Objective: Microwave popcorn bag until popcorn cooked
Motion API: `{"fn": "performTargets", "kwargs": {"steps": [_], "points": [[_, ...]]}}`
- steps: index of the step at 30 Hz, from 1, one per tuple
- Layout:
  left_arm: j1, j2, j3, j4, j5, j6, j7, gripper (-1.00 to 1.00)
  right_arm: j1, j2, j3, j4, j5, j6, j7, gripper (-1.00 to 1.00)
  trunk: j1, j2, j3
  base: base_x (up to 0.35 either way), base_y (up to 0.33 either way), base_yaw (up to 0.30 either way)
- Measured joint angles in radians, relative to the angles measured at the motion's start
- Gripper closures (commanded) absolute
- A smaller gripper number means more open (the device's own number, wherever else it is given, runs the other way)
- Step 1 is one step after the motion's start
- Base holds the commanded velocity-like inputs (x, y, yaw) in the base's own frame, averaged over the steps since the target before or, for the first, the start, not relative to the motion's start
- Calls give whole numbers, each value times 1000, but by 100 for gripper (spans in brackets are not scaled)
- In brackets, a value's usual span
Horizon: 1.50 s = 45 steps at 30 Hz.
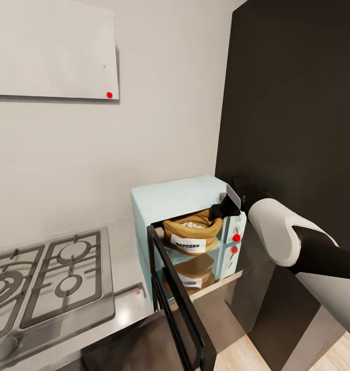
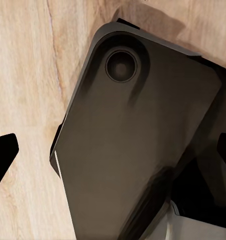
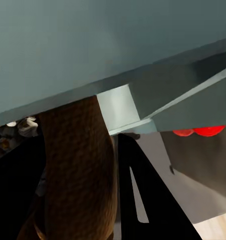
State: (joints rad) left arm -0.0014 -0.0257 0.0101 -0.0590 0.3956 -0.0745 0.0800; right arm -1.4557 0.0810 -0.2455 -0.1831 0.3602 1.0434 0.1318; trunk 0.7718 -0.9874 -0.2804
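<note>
the microwave (image 1: 182, 198) stood on the steel countertop (image 1: 126, 309) in the corner of the kitchen, against the pale wall and beside a tall dark cabinet (image 1: 293, 103), with its dark glass door (image 1: 177, 309) swung wide open toward the camera. the popcorn bag (image 1: 191, 232) sat upright inside the cavity, its white label facing outward and its rolled rim open at the top, where a heap of whitish popcorn (image 1: 193, 225) showed inside the sack. a second image of the bag appeared lower in the cavity, which looked like a reflection on the microwave floor. the right gripper (image 1: 222, 206) reached in from the right at the upper front of the opening, its dark fingers at the bag's rim on the side nearest the control panel with its red knobs (image 1: 235, 238); in the right wrist view the bag's coarse brown cloth (image 3: 78, 170) lay right against one dark finger (image 3: 142, 200), with a few pale popcorn pieces (image 3: 23, 126) beyond, but whether the claw was apart or clamped on the cloth i could not tell. the gas hob (image 1: 46, 278) lay well to the left on the counter, under a flat white hood (image 1: 51, 46). the left wrist view looked down on a dark part of the robot's body (image 2: 137, 145) over a wooden floor (image 2: 28, 75), with the left gripper's (image 2: 113, 155) two black fingertips (image 2: 3, 152) standing far apart at either edge.
</note>
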Motion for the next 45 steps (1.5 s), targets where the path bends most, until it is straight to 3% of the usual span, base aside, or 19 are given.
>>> {"fn": "performTargets", "kwargs": {"steps": [4, 5, 6, 18, 26, 28, 30, 31, 33, 37, 39, 40, 43, 45], "points": [[0, 0, 0, 0, 0, 0, 0, -100, 0, 0, -2, 3, 2, 0, 0, 100, 0, 0, 0, 5, 0, 0], [0, 0, 0, 0, 0, 0, 0, -100, 0, 0, -2, 3, 3, 0, 0, -100, 0, 0, 0, 1, 0, 0], [0, 0, 0, 0, 0, 0, 0, -100, 0, 0, 8, 4, 18, 0, 1, -100, 0, 0, 0, 0, 0, 0], [0, 0, -1, 0, 0, 0, 0, -100, 0, -2, 7, -10, 16, 0, 7, -100, 0, 0, 0, -6, 0, 0], [0, -2, 0, 0, 0, 0, 0, -100, 0, -11, 10, -68, 13, 0, 23, -100, 1, 0, 0, -297, 0, 0], [0, -2, 0, 0, 0, 0, 0, -100, 0, -14, 8, -76, 12, 0, 60, -100, 1, 0, 0, -344, 0, 0], [0, -2, 0, 0, 0, 0, 0, -100, 0, -16, 5, -102, 12, 0, 138, -100, 1, 0, 0, -345, 0, 0], [0, -2, 0, 0, 0, 0, 0, -100, 0, -24, 5, -116, 13, 0, 183, -100, 1, 0, 0, -345, 0, 0], [0, -2, 0, 0, 0, 0, 0, -100, 0, -43, 6, -123, 16, 0, 210, -100, 1, 0, 0, -338, 0, 0], [0, -1, 0, 0, 0, 0, 0, -100, -1, -137, 7, -106, 23, 0, 220, -100, 1, 0, 0, -289, 0, 0], [0, -2, 0, 0, 0, 0, 0, -100, 7, -160, 6, -103, 23, 0, 218, -100, 1, 0, 0, -202, 0, 0], [0, -2, -1, 0, 0, 0, 0, -100, 29, -166, 6, -102, 23, -25, 217, -100, 0, 0, 0, -102, 0, 0], [0, -2, -1, 0, -1, 0, 0, -100, 164, -169, 6, -101, 19, -197, 220, -100, 0, 0, 0, -33, 0, 0], [0, -2, -2, 0, -2, 0, 0, -100, 267, -162, 6, -101, 16, -384, 242, -100, 0, 0, 0, -6, 0, 0]]}}
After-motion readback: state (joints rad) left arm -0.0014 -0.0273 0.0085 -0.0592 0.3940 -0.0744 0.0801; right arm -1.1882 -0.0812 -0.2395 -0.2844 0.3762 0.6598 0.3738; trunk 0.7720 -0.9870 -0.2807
